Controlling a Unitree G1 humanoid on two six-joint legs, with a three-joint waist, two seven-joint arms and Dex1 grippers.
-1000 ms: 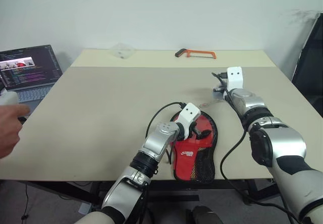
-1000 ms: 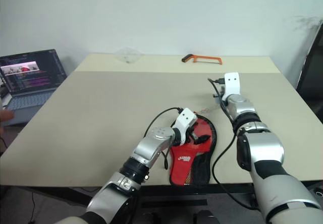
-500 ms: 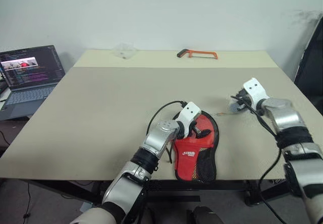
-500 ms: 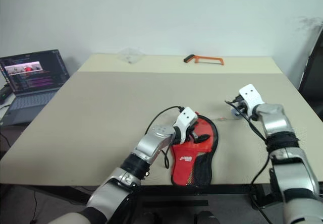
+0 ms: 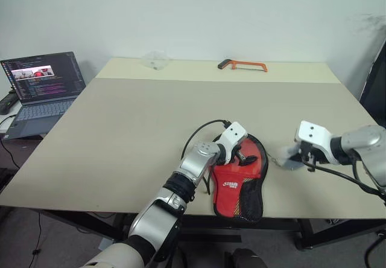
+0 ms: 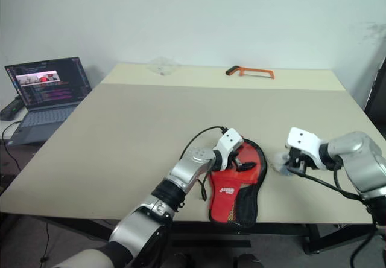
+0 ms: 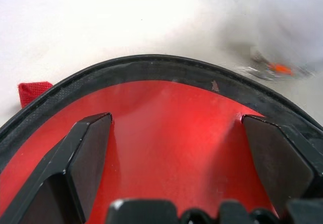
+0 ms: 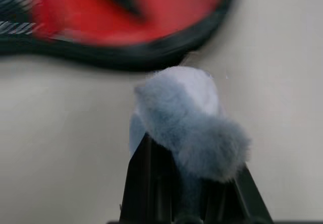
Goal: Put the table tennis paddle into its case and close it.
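The case (image 5: 239,183) lies flat near the table's front edge, red side up, with a white logo and black mesh. My left gripper (image 5: 243,157) is open, its fingers (image 7: 83,153) spread wide over the red round end of the case (image 7: 171,113). To the right of the case, my right gripper (image 5: 294,158) is shut on the pale plush ball (image 8: 186,118), which hangs low over the table (image 5: 151,123) just beside the case's black rim. The paddle is hidden.
An open laptop (image 5: 42,84) sits at the table's left edge. An orange hacksaw (image 5: 242,66) and a clear plastic piece (image 5: 155,60) lie at the far edge. A black panel (image 5: 377,87) stands at the right.
My right arm has pulled back from mid-table toward the front edge and turned, bringing the plush ball beside the case. The person's hand at the left has gone. The left gripper stayed put.
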